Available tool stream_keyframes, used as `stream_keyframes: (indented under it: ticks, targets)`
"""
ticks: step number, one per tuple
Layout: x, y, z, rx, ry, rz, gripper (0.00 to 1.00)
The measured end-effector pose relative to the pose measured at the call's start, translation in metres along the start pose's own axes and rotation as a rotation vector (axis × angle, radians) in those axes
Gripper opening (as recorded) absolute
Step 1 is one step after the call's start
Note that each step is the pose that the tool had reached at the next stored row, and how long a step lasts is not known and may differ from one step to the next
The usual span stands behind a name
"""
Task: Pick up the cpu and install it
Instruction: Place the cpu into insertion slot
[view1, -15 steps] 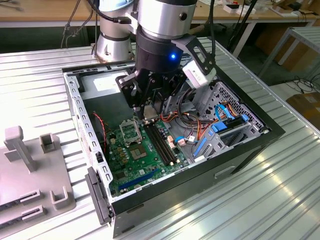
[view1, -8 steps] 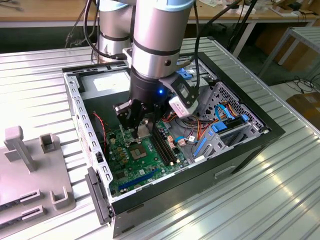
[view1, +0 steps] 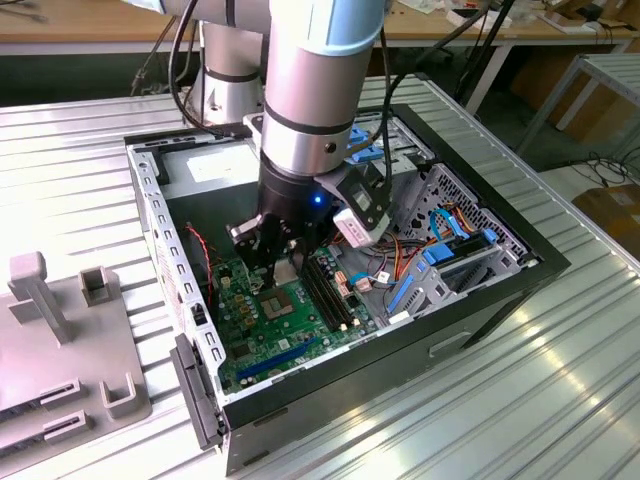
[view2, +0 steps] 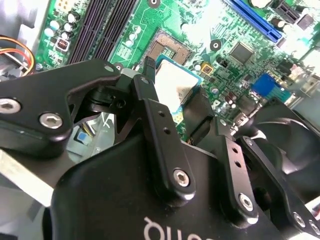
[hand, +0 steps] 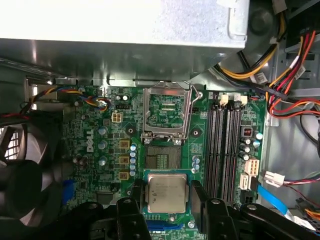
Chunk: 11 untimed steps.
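Observation:
The cpu (hand: 167, 196), a small square chip with a dull silver top, sits between my gripper's (hand: 167, 185) two black fingers (hand: 136, 200), which are shut on its edges. It hangs just above the green motherboard (hand: 100, 150), beside the open socket (hand: 162, 156), whose metal frame (hand: 166, 111) is swung up. In the second wrist view the cpu (view2: 172, 85) shows pale between the fingers (view2: 150, 97), with the socket (view2: 170, 49) beyond it. In the exterior view my gripper (view1: 283, 262) reaches down into the open computer case (view1: 500, 290).
Black memory slots (hand: 225, 145) run alongside the socket. A black fan (hand: 25, 185) sits at the board's other side. Coloured cable bundles (hand: 285, 65) and a silver power supply (hand: 125, 25) crowd the case. Grey fixtures (view1: 60, 330) stand on the table at the exterior view's left.

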<state>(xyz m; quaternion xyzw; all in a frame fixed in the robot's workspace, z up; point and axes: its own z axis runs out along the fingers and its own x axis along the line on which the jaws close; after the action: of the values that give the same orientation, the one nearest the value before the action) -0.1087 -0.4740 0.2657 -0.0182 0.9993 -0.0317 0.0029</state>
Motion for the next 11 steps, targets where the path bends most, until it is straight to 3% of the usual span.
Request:
stream_keyframes:
  ticks: [5, 11]
  targets:
    - [0.0002, 0.0005, 0.0125, 0.0000, 0.0010, 0.007, 0.47]
    - [0.0001, 0.0005, 0.0231, 0.0003, 0.0043, 0.011, 0.47]
